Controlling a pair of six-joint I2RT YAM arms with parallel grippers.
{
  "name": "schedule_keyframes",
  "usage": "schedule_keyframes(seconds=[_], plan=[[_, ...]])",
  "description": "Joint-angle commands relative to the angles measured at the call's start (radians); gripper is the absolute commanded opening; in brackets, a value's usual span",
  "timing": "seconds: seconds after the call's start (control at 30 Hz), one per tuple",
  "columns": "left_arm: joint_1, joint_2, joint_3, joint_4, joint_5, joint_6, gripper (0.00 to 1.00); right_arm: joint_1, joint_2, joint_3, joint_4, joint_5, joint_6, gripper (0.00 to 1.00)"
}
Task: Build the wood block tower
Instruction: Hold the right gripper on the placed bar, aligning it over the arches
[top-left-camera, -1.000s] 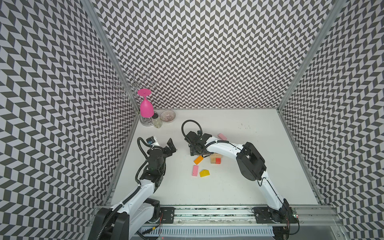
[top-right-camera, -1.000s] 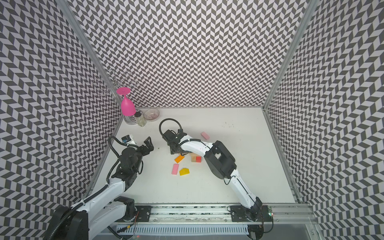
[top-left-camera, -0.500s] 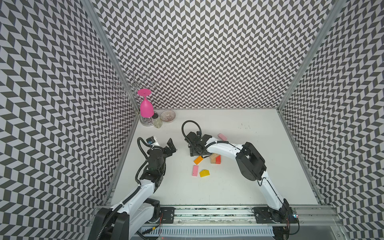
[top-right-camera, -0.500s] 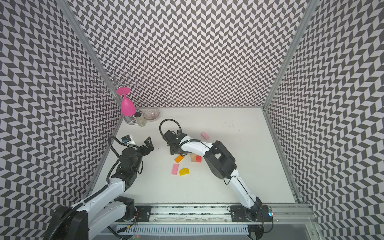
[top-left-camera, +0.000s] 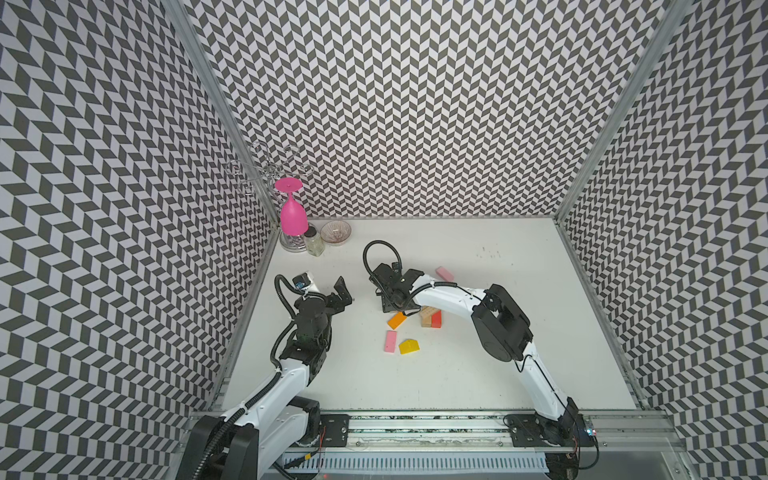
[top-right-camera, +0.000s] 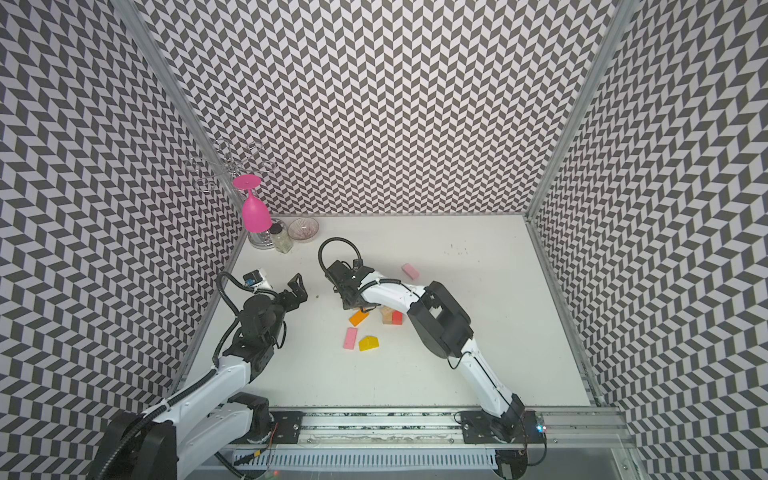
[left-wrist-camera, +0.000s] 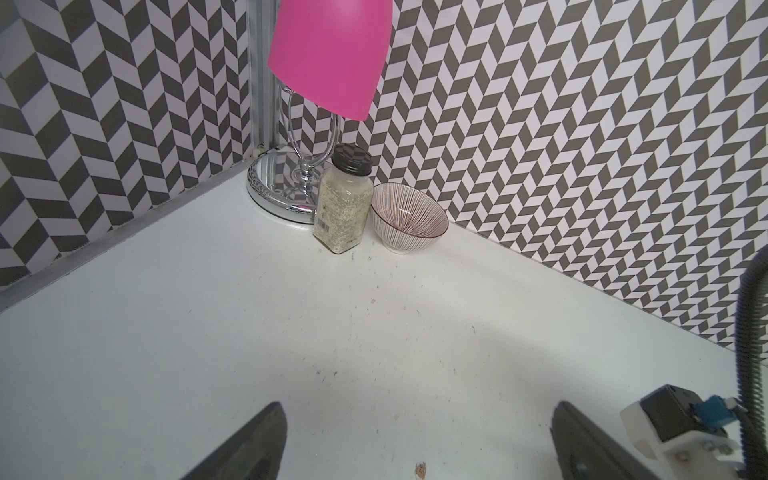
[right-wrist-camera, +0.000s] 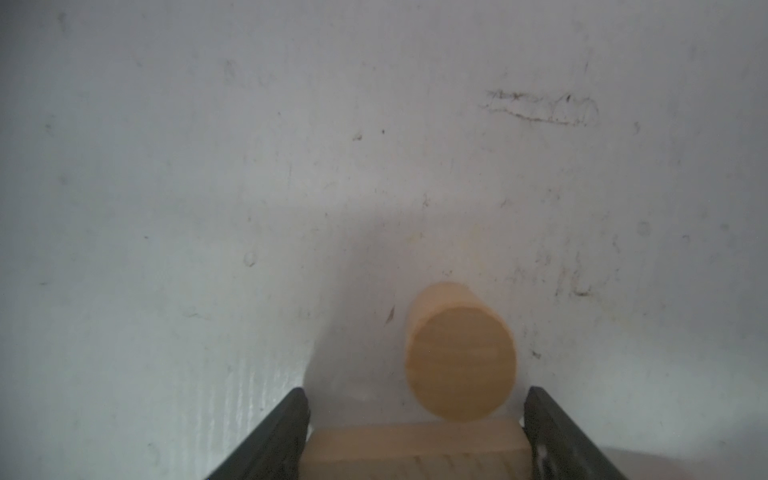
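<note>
The left arm (top-left-camera: 286, 384) and right arm (top-left-camera: 449, 297) had white shells with black joint housings. A black ribbed cable (top-left-camera: 365, 255) looped from each wrist. The right gripper (right-wrist-camera: 415, 390) had dark grey wedge fingers (right-wrist-camera: 274, 436). A white bracket (left-wrist-camera: 681, 440) carried small screws and a blue plug.

Scattered wood blocks (top-right-camera: 350, 337), right gripper (top-right-camera: 353, 306) — among them

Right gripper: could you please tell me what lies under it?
A tan bar sits between the right gripper's fingers, with a tan cylinder just beyond it. Whatever lies beneath the bar is covered.
</note>
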Motion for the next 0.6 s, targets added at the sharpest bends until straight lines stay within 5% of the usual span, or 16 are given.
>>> schedule_keyframes(seconds=[0.0,0.37,0.57], plan=[[-0.005,-0.015,-0.011,0.028,-0.009,-0.006,1.0,0.019,-0.061,0.003,0.005,0.035,-0.018,0.71],[-0.005,-0.012,-0.009,0.027,-0.009,-0.006,1.0,0.079,-0.23,-0.052,0.012,0.091,-0.096,0.69],[-0.005,-0.011,-0.009,0.028,-0.009,-0.006,1.0,0.107,-0.426,-0.269,0.088,0.115,-0.127,0.67]])
